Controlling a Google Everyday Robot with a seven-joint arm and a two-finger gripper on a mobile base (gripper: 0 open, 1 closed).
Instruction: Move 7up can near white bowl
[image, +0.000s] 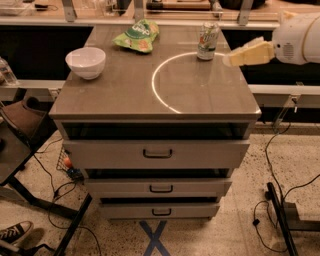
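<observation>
The 7up can (207, 41), silver-white with green and red marks, stands upright at the back right of the cabinet top (150, 95). The white bowl (86, 62) sits at the left side of the top. My gripper (247, 53) comes in from the right edge, cream-coloured, just right of the can and a little nearer the front, not touching it. Nothing is held in it.
A green chip bag (137, 36) lies at the back middle. A bright ring of light (167, 80) marks the top's right half. Three drawers (156, 153) stand slightly pulled out below. A chair (20, 130) and cables are at left, a metal stand (282, 215) at right.
</observation>
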